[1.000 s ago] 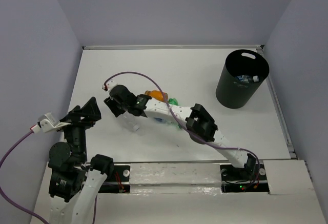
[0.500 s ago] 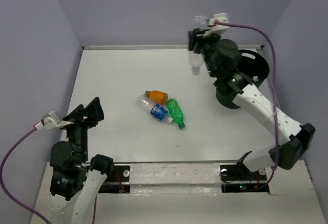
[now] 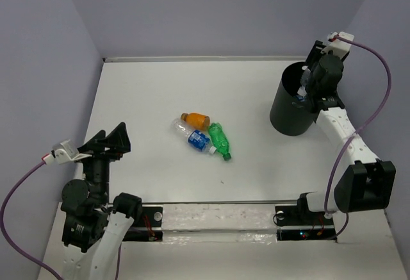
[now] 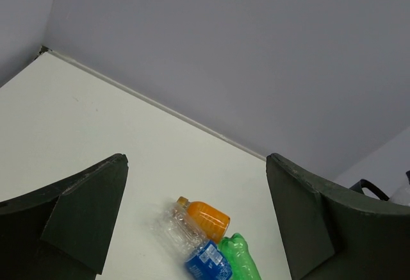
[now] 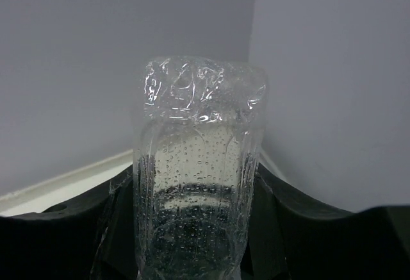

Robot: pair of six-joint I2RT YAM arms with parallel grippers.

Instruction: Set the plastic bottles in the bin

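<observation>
Top external: set high over the near edge, faced down; whole worktop (image 3: 154, 94) taken in from afar.
Left wrist: held low at near left, faced across to the far wall (image 4: 224, 49); mid range.
Right wrist: held close on a clear bottle (image 5: 195, 184), faced into a wall corner (image 5: 253, 68).
Shared: orange bottle (image 3: 195, 120) and bin (image 3: 295, 110), seen in the top and left wrist views.

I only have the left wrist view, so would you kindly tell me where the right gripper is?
Observer: Over the bin; the right gripper is shut on a clear bottle.
Operator: Thank you. Is that bottle dry inside?
Observer: No, droplets cling to its inner wall.
Operator: And where is my left gripper relative to the bottles I see?
Observer: The left gripper hangs near the table's left edge, clearly apart from the orange bottle, labelled bottle and green bottle.
</observation>
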